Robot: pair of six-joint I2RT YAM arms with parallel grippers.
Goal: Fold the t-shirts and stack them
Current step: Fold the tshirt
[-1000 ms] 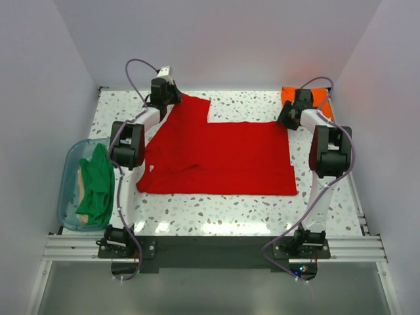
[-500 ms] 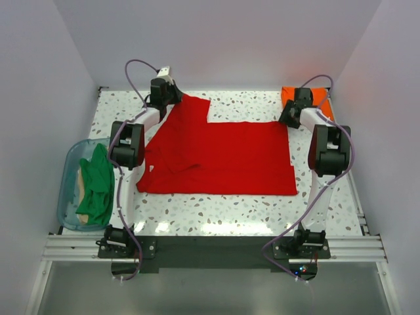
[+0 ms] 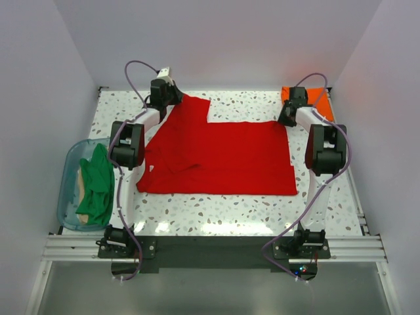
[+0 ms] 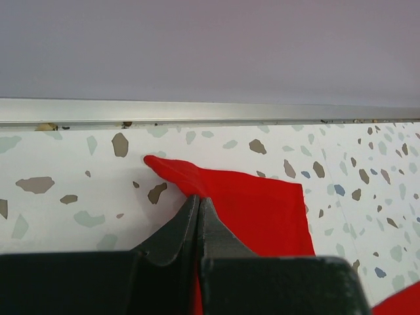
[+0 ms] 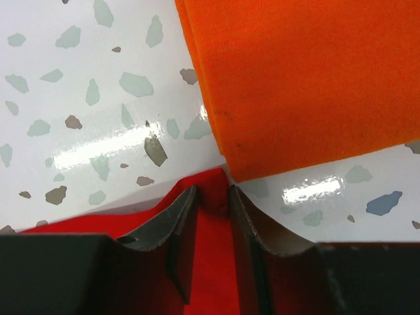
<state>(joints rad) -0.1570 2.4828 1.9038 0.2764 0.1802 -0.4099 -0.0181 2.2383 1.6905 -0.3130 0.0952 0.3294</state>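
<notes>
The bright red t-shirt point(image 3: 216, 157) lies spread flat across the middle of the table, one sleeve reaching toward the back left. My left gripper point(image 3: 176, 97) is shut on that sleeve's far corner, and in the left wrist view its jaws point(image 4: 199, 197) meet on the red cloth point(image 4: 249, 210). At the shirt's back right corner, my right gripper point(image 3: 283, 119) stands astride the red cloth point(image 5: 213, 262). Its jaws point(image 5: 213, 190) are partly closed with a gap still showing. A folded orange t-shirt point(image 3: 321, 98) lies just beyond, its corner point(image 5: 308, 79) almost touching the red one.
A clear bluish tub point(image 3: 67, 177) at the table's left edge holds a green t-shirt point(image 3: 97, 184) and a tan one point(image 3: 81, 180). A metal rail point(image 4: 197, 111) and the back wall run close behind the left gripper. The side walls stand close on both sides.
The right gripper's jaws have narrowed around the red shirt's corner and the right arm has shifted slightly. The left arm and the shirt have not moved.
</notes>
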